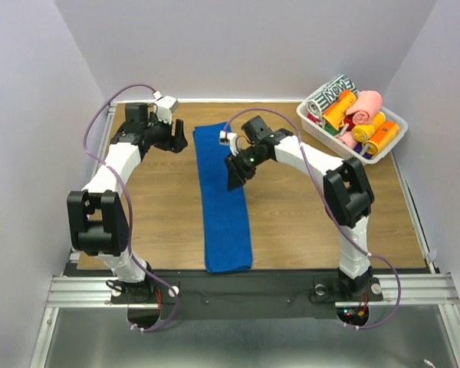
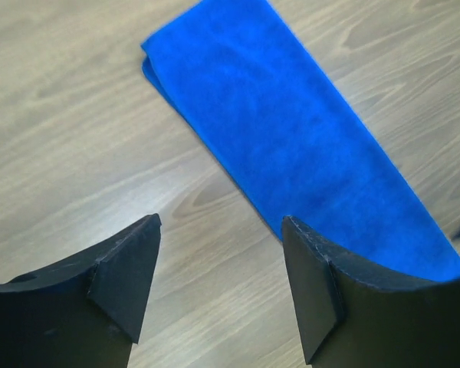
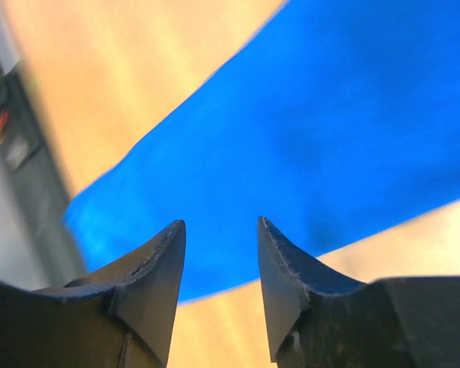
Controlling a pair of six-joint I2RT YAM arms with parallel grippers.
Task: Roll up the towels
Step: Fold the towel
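The blue towel (image 1: 226, 222) lay flat in the middle of the top view, folded into a long, narrow strip running from the upper centre down towards the bottom edge of the wooden table (image 1: 307, 222). It looked plush, even and unrolled.

The right gripper (image 1: 236, 180) hung over its upper half, jaws parted a little and empty. The left gripper (image 1: 176, 142) sat beside its upper left corner, spread wide and holding nothing. A white basket (image 1: 330, 138) of rolled towels stood at the upper right.

Blue towel (image 1: 224, 218), long flat strip (seemingly folded double) on table (image 1: 291, 226).
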